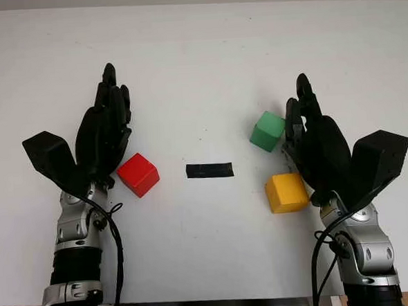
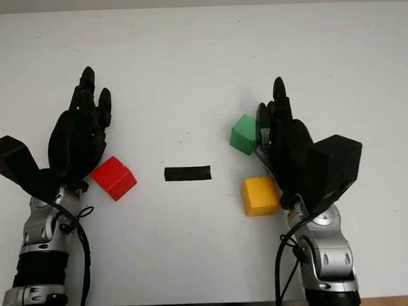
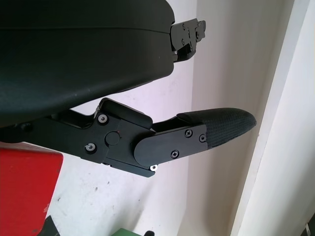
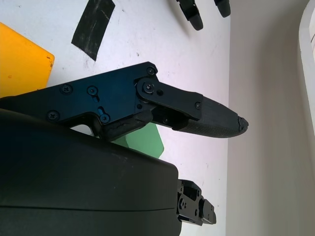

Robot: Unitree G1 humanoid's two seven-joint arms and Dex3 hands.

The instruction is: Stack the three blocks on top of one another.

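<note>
A red block (image 1: 138, 174) sits on the white table (image 1: 198, 63) at the left, just right of my left hand (image 1: 108, 121), which is open and holds nothing. At the right a green block (image 1: 267, 131) stands behind a yellow block (image 1: 286, 192), the two apart. My right hand (image 1: 313, 129) is open beside both, its fingers next to the green block. In the left wrist view the red block (image 3: 24, 191) lies close under the hand. The right wrist view has the yellow block (image 4: 19, 61) and the green block (image 4: 142, 140) next to the hand.
A short strip of black tape (image 1: 209, 170) lies on the table between the red block and the other two. The table's front edge (image 1: 213, 299) runs under both forearms. Open white surface stretches toward the far side.
</note>
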